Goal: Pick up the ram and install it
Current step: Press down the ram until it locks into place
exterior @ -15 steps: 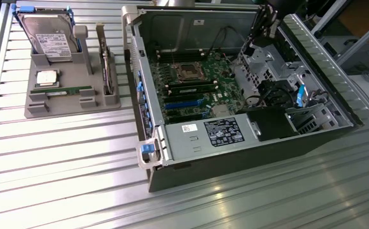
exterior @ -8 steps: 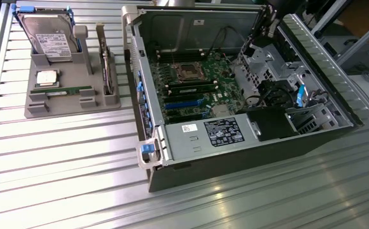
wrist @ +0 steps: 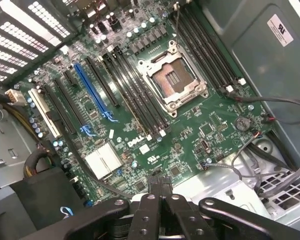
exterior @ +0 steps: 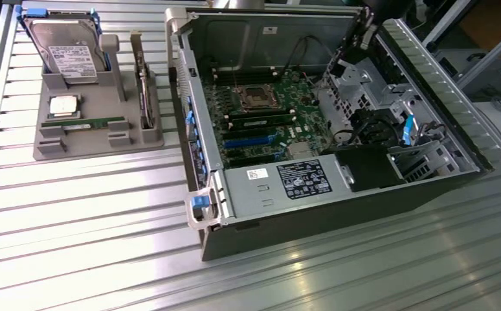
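tool hanging over motherboard inside open computer case, fingers pressed together, nothing visible between them. ram lying in grey holder tray on bench, at the exterior view's left, well apart from case; beside it silver processor chip, behind it hard drive. one stick apparently seated already in slots beside processor socket, as far as exterior view allows; not certain. black memory slots near socket looking vacant in wrist view. judged early or between cycles: tray stick not yet picked up, not yet installed; pickup, carry and seating all outstanding.
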`<action>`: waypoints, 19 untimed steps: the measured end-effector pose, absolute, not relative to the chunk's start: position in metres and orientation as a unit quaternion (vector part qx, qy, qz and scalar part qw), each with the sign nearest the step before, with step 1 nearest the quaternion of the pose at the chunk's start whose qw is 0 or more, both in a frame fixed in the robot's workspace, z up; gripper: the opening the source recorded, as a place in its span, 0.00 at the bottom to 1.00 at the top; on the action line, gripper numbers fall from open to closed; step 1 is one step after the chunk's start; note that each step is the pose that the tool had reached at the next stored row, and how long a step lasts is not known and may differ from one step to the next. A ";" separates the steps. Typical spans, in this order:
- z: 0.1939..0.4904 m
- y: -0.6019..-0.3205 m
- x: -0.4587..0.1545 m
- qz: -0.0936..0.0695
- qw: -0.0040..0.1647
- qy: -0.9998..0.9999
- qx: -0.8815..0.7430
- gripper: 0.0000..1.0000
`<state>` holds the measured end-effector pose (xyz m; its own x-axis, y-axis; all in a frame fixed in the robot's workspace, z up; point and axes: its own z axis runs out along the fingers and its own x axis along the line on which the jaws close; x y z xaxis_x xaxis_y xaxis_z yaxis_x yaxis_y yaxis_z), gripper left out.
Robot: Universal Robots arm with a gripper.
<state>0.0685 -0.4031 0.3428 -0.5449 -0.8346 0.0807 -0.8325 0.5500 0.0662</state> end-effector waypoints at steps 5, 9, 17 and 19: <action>0.343 -0.403 0.068 -0.009 0.052 -0.892 0.450 0.11; 0.343 -0.403 0.068 -0.008 0.053 -0.898 0.437 0.11; 0.343 -0.403 0.068 -0.008 0.054 -0.912 0.407 0.11; 0.343 -0.403 0.068 -0.008 0.054 -0.916 0.396 0.11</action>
<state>0.0684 -0.4031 0.3426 -0.6798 -0.7275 0.0922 -0.7258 0.6855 0.0573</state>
